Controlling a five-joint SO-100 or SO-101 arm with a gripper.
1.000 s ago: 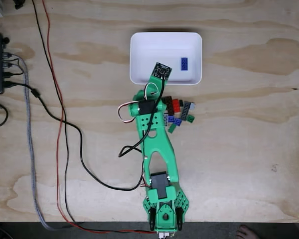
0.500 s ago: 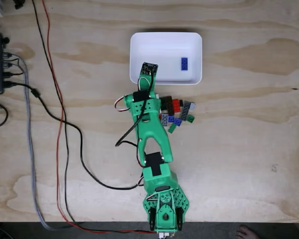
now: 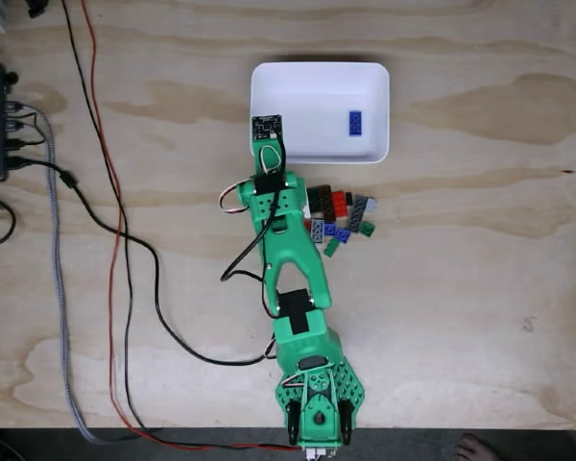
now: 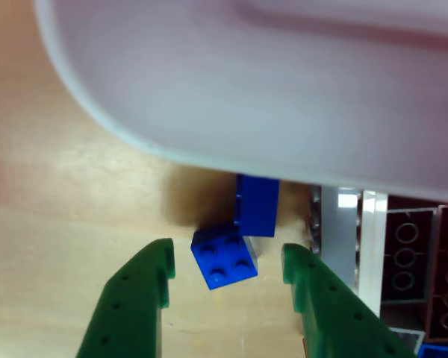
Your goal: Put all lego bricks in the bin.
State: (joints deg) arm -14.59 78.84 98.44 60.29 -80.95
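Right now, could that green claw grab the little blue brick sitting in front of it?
Probably yes. The gripper is open, and the small blue brick lies on bare wood between its fingers. The bin wall and another blue brick sit close behind, which could crowd it.

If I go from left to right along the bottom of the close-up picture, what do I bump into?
Left green finger → small blue brick → right green finger → grey brick → dark brick.

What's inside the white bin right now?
In the fixed view, the shallow white rectangular plastic bin holds one small blue lego brick near its right wall. The arm's small square circuit board covers the lower-left corner, so anything beneath it cannot be seen.
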